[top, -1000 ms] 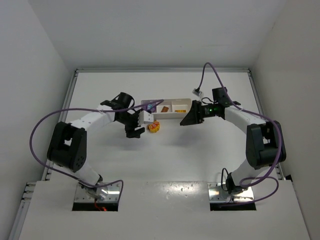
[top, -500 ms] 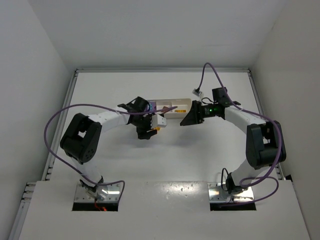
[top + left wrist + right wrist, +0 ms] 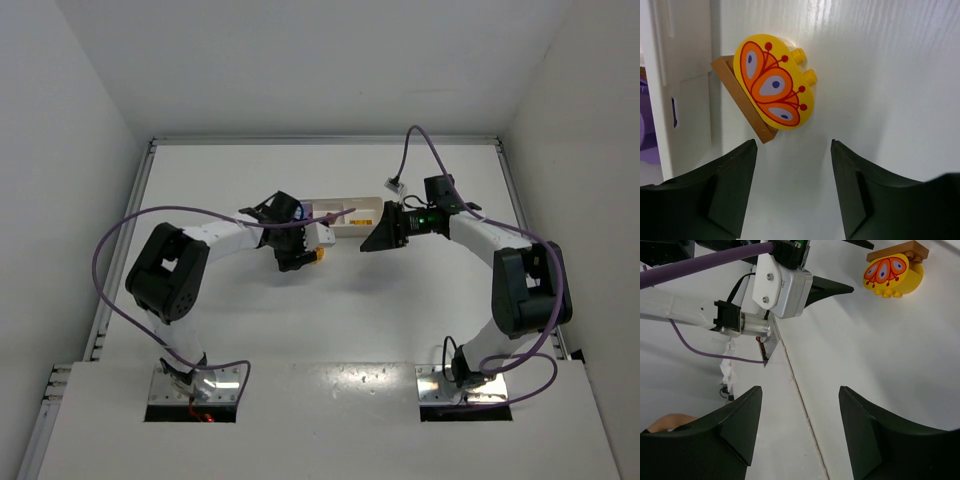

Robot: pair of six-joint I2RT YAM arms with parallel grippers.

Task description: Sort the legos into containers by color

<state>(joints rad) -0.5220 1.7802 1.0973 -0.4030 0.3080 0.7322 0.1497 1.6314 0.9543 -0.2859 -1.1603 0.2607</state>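
Left jaws poised by a yellow lego outside the tray.
In the left wrist view, a rounded yellow plastic lego printed with an orange butterfly [image 3: 775, 82] lies at upper left on the white surface [image 3: 880, 75], against the outer wall of the long white plastic tray [image 3: 685, 75]. The left jaws stand partly open and empty just below it. The right jaws are also apart and empty. This looks like the pick-up step: next, advance to straddle the lego, then close.

I see one yellow rounded lego [image 3: 774, 89] with an orange butterfly print and two studs showing. It's tipped on its side, backed by a tan flat brick [image 3: 742, 102], just beside the white tray [image 3: 358, 218] outer wall. A purple piece [image 3: 645, 145] sits inside the tray, mostly hidden.
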